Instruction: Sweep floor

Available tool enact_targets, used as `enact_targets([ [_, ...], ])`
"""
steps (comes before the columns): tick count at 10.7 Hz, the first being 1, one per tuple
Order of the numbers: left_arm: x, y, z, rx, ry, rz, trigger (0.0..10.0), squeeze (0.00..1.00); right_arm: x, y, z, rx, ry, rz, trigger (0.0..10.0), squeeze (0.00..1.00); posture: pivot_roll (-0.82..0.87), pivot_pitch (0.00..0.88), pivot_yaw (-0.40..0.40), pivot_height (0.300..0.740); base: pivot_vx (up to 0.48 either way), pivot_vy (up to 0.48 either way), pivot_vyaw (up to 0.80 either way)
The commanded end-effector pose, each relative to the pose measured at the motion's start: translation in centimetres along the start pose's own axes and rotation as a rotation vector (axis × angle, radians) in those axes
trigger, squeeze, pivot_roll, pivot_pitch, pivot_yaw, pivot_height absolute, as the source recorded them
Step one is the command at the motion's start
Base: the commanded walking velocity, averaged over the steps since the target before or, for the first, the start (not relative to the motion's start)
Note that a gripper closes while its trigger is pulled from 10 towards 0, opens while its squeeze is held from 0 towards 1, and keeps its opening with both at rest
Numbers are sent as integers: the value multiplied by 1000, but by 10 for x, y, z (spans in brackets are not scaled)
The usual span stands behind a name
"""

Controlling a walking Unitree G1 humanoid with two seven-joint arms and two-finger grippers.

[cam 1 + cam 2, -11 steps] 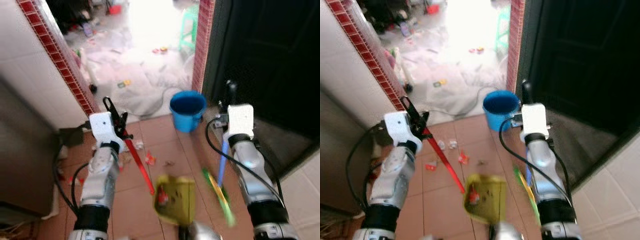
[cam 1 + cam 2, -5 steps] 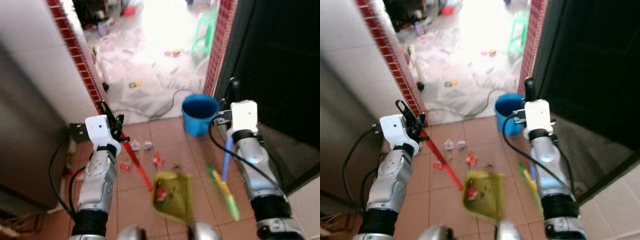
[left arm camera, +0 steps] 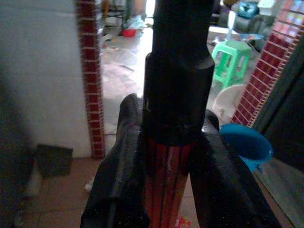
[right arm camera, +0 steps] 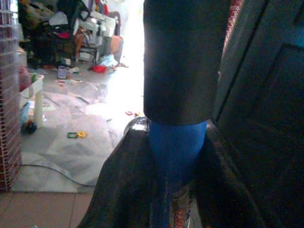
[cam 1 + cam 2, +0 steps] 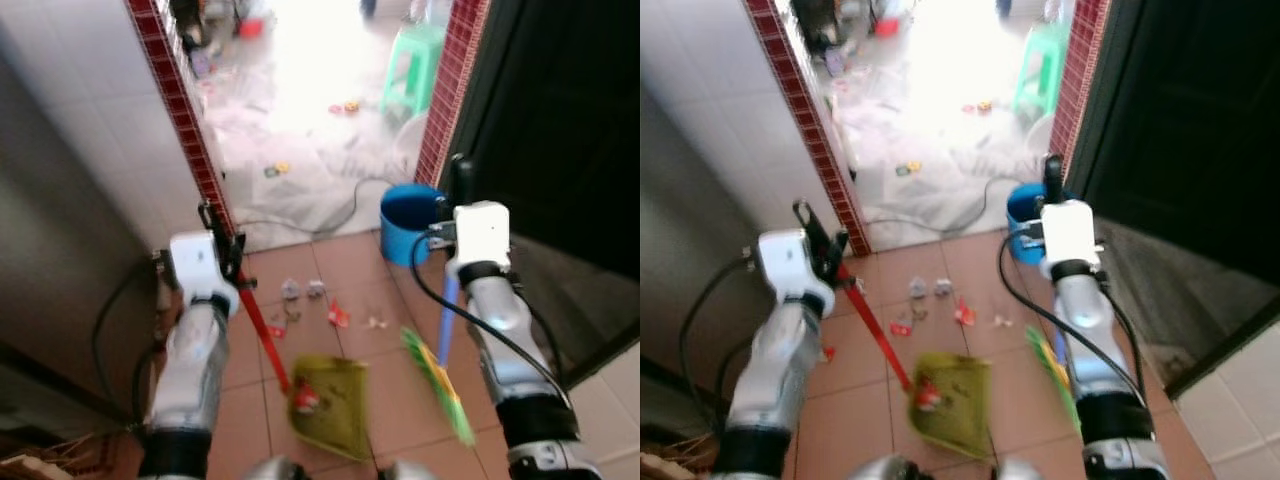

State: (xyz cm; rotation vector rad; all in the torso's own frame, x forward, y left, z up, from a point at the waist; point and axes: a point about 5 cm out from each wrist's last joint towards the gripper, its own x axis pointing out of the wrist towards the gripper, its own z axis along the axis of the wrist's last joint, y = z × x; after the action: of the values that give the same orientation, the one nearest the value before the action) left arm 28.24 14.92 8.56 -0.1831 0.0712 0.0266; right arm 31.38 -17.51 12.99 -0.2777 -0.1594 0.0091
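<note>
Now L gripper [image 3: 167,180] fingers clamped tight on red dustpan handle [image 5: 262,336]; yellow-green pan [image 5: 330,405] low over terracotta tile w/ scraps inside. R gripper [image 4: 176,175] closed round blue broom handle [image 5: 447,322]; green bristles [image 5: 438,385] blurred, prob. just off floor. Litter [image 5: 315,302] ahead near blue bucket [image 5: 408,221].

Glare: daylight floods through the doorway, washing out the littered pale floor [image 5: 300,90] | right side: dark | foreground: motion-blurred | wrist views: dim, soft
</note>
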Motion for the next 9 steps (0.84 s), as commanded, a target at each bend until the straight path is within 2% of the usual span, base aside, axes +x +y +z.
enact_targets([
  [1,0,-1,14,0,-88,5,10000,0,1,-5,12,-18,-65,-5,10000,0,-110,0,77,740,0,0,0],
  [3,-6,18,0,-94,-34,148,10000,0,-4,-10,6,-20,-48,-12,10000,0,-123,0,76,740,0,0,0],
  [4,-8,21,-4,-98,-24,161,10000,0,-3,-10,5,-20,-42,-13,10000,0,-120,0,64,740,0,0,0],
  [7,-4,17,-3,-79,-36,135,10000,0,4,5,12,-12,-60,59,10000,0,-102,0,23,740,0,0,0],
  [9,-2,10,-2,-101,-43,102,10000,0,6,6,15,-14,-71,57,10000,0,-108,0,41,740,0,0,0],
])
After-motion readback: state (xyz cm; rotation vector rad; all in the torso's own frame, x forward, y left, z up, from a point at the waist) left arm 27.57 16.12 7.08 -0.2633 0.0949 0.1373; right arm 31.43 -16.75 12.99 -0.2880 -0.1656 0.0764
